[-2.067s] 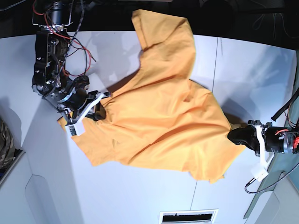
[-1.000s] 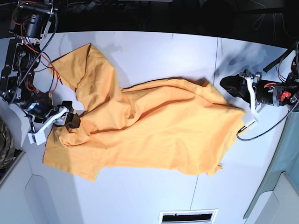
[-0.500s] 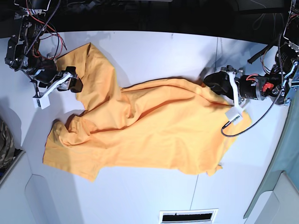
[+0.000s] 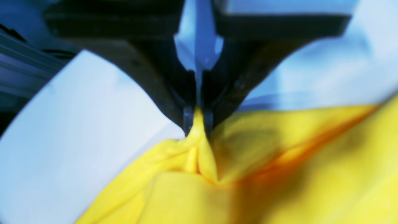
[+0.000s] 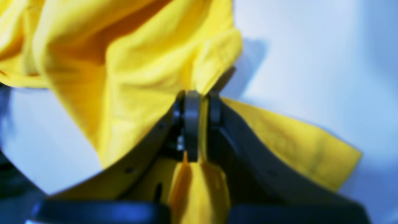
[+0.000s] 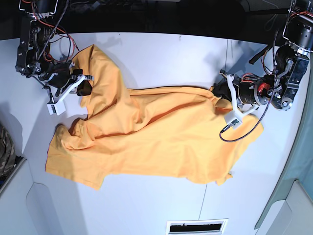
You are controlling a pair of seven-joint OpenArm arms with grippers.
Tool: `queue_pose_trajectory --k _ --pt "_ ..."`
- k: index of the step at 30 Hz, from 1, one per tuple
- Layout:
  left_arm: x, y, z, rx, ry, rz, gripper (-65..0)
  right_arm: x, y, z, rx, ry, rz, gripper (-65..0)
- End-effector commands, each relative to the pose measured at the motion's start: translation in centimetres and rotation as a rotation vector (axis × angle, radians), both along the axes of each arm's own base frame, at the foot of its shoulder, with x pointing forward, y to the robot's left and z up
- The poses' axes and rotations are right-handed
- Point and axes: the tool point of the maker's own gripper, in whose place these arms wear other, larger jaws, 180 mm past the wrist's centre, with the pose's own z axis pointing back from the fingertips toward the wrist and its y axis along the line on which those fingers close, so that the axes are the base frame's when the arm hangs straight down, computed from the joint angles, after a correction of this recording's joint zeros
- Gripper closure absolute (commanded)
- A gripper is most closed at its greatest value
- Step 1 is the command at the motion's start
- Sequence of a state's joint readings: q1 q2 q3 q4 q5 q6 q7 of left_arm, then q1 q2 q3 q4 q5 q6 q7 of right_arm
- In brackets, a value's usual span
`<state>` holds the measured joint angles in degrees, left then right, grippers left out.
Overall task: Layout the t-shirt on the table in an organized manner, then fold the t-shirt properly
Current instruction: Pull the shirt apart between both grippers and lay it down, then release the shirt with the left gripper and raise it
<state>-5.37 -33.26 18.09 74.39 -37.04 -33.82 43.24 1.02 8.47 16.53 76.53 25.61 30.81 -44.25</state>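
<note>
Layout step: the left end effector (image 4: 198,123) and the right end effector (image 5: 199,104) each pinch a fold of the t-shirt (image 6: 151,137), which lies rumpled between them on the table (image 6: 161,58); next, probably lifting and drawing apart to flatten it.

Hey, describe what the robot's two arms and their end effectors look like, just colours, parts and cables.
Both arms are black, skeletal metal with exposed red and black wiring. The left end effector has black fingers, a white bracket with a small white block, and a black cable looping below it. The right end effector likewise has dark curved fingers and a white bracket with a block.
</note>
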Motion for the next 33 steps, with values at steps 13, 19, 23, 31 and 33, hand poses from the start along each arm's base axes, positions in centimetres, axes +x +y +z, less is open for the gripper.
queue_pose_trajectory --k 13,19,23,31,33 --pt "1.8 2.3 14.5 0.304 -0.36 -0.448 0.0 8.0 -11.9 9.7 -0.215 -0.239 -0.058 0.0" --pt "-2.1 -2.2 15.9 0.212 -0.395 -0.579 0.0 7.0 -13.7 9.8 -0.229 -0.196 -0.066 0.0" --pt "-5.1 -4.1 13.6 0.105 -0.312 -0.57 -4.9 5.4 -13.5 8.4 -0.214 -0.149 -0.061 0.0" --pt "-4.4 -6.7 6.7 -0.075 -0.192 -0.194 -32.1 4.6 -11.7 6.9 -0.16 -0.116 -0.075 -27.9" --pt "-3.9 -6.7 4.5 -0.085 -0.141 -0.081 -32.1 4.7 -11.1 6.8 -0.146 -0.117 -0.074 -31.0"
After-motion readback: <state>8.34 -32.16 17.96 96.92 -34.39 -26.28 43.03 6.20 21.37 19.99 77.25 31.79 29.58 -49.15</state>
